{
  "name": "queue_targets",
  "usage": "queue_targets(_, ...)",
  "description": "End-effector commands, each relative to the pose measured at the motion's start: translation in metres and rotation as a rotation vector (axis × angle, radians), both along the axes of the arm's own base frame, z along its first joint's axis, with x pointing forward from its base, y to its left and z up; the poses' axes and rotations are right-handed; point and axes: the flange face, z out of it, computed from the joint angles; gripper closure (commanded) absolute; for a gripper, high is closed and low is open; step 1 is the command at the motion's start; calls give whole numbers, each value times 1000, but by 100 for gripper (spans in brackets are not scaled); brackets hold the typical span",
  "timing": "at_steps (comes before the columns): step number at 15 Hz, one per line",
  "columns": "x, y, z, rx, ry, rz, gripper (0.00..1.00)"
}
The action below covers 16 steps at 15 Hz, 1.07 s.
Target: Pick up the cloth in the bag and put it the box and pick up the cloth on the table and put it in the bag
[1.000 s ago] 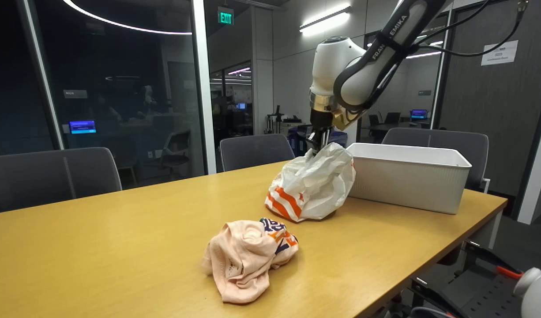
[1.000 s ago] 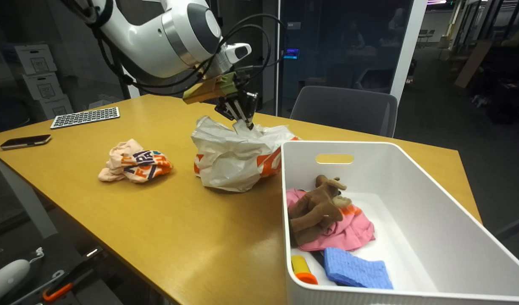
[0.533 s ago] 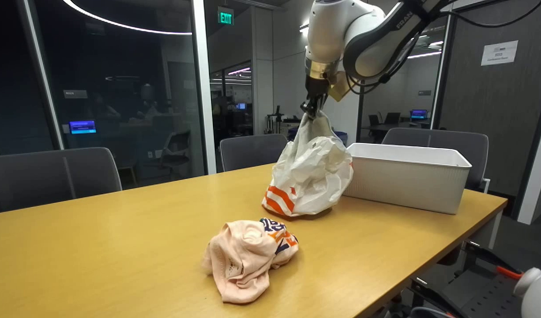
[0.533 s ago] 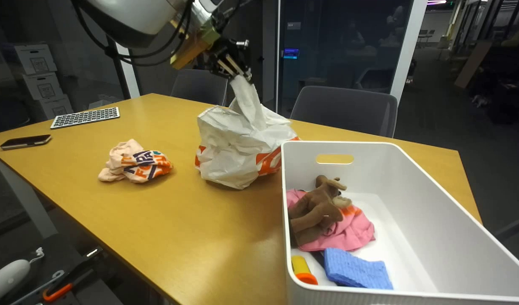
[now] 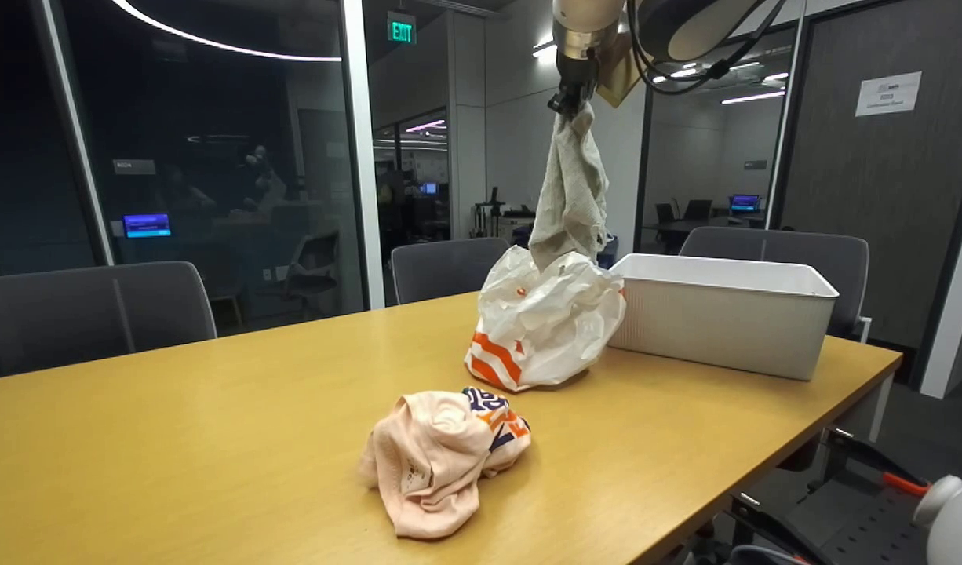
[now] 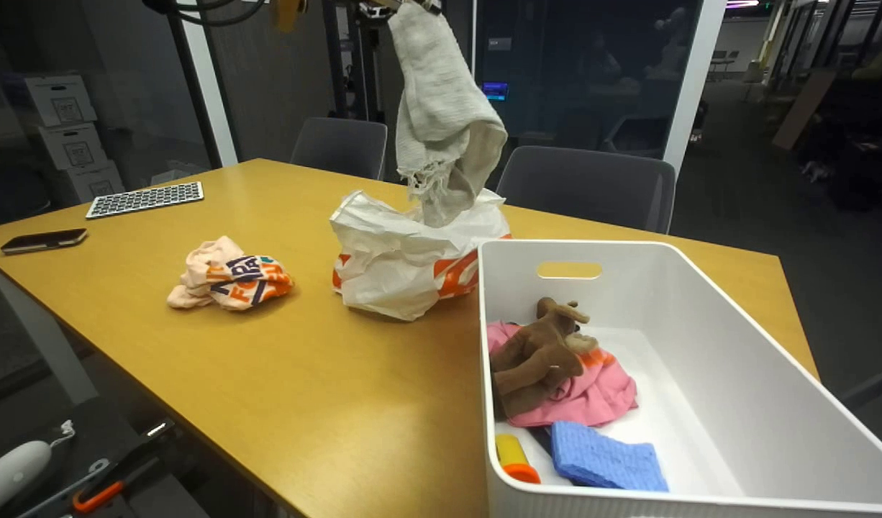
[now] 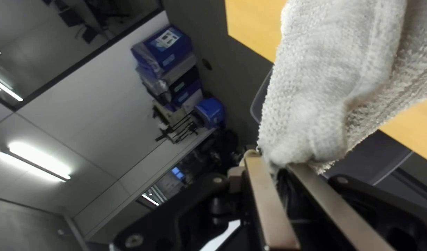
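A greyish-white woven cloth with a fringed edge hangs from my gripper, which is shut on its top end. In the wrist view the cloth fills the upper right, pinched between the fingertips. Its lower end dips into the mouth of the crumpled white bag with orange print, where the rim hides the tip. The long white box stands beside the bag. A peach cloth with dark and orange lettering lies bunched on the table, apart from the bag.
Inside the box are a brown plush toy, a pink cloth, a folded blue cloth and a yellow tub with an orange lid. A keyboard and a phone lie at the table's far end. Chairs line one side.
My gripper has risen from the bag's mouth to high above it, drawing the greyish cloth upward and mostly out. The bag has shifted slightly and settled. The peach cloth and box have not moved.
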Motion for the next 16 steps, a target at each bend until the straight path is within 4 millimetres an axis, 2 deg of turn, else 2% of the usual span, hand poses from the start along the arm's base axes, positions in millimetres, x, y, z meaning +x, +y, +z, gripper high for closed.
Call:
queue_targets(1,-5,-33,34,-73,-146,-116,100)
queue_targets(4,1,-80,42,-133,-218,-250,100)
queue_targets(7,2,-130,38,-197,-264,-409,100)
queue_targets(10,-9,-167,25,-248,-271,-593,100)
queue_targets(11,-14,-175,18,-274,-273,-644,100)
queue_targets(13,-24,-184,-8,-283,-224,-693,100)
queue_targets(16,-37,-183,-65,-257,-153,-672,100)
